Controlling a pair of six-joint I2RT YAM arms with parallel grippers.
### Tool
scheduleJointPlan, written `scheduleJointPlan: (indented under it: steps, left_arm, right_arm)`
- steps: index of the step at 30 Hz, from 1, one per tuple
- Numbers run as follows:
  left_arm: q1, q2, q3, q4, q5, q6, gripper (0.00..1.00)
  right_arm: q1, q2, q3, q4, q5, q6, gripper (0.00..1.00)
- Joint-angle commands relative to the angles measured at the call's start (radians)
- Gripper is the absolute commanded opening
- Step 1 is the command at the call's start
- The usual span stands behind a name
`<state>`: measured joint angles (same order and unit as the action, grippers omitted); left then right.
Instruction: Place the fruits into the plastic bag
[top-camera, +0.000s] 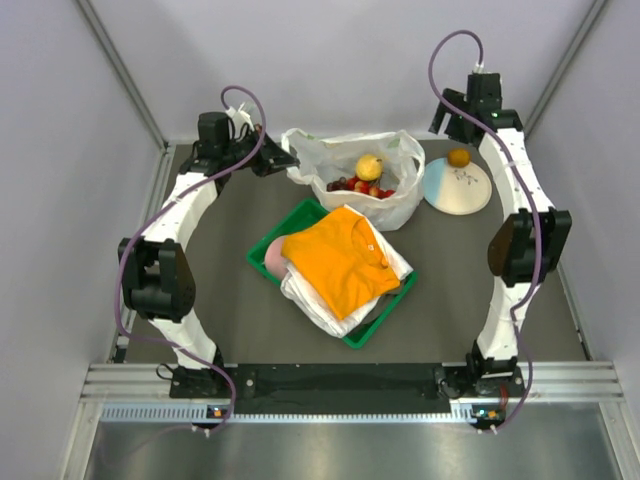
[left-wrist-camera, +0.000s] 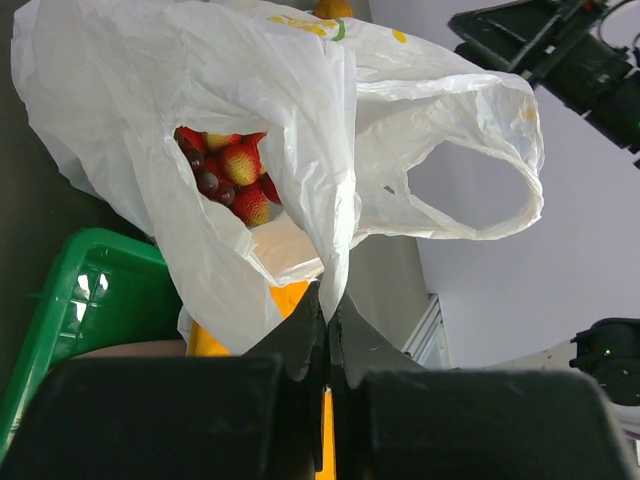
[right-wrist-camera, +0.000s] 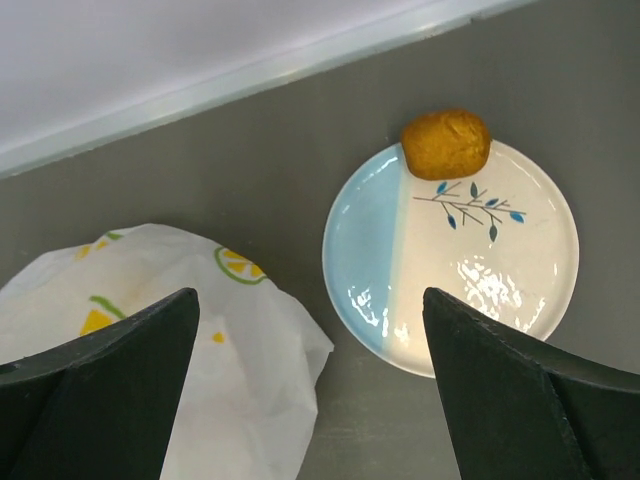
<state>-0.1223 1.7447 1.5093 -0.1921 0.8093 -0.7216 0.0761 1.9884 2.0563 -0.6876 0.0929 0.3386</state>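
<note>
The plastic bag (top-camera: 395, 205) stands open at the back of the table, white with citrus prints. Inside it lie a yellow pear (top-camera: 368, 166), red strawberries (left-wrist-camera: 243, 163) and dark grapes (left-wrist-camera: 208, 181). My left gripper (left-wrist-camera: 328, 303) is shut on the bag's left rim and holds the mouth up; one loop handle (left-wrist-camera: 520, 175) hangs free. A small orange (right-wrist-camera: 446, 143) sits on the far edge of the pale plate (right-wrist-camera: 400, 250), right of the bag. My right gripper (right-wrist-camera: 310, 300) hovers open above the gap between bag (right-wrist-camera: 180, 340) and plate, with nothing between its fingers.
A green tray (top-camera: 262, 252) holding folded orange and white clothes (top-camera: 340, 262) lies just in front of the bag. The right arm's elbow (top-camera: 520, 245) stands at the right side. Grey walls close the table at the back and sides.
</note>
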Motion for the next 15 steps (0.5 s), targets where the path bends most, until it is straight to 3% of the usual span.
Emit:
scheduleJointPlan:
  steps: [1,15]
  left_arm:
    - [0.003,-0.002,0.064,-0.003,-0.005,0.033,0.00]
    - [0.016,0.033,0.091,-0.013,-0.012,0.036,0.00]
  right_arm:
    - [-0.039,0.067,0.048,0.023,0.028,0.040,0.93]
    - [-0.102,0.242,0.105,0.034,0.004,0.026,0.92]
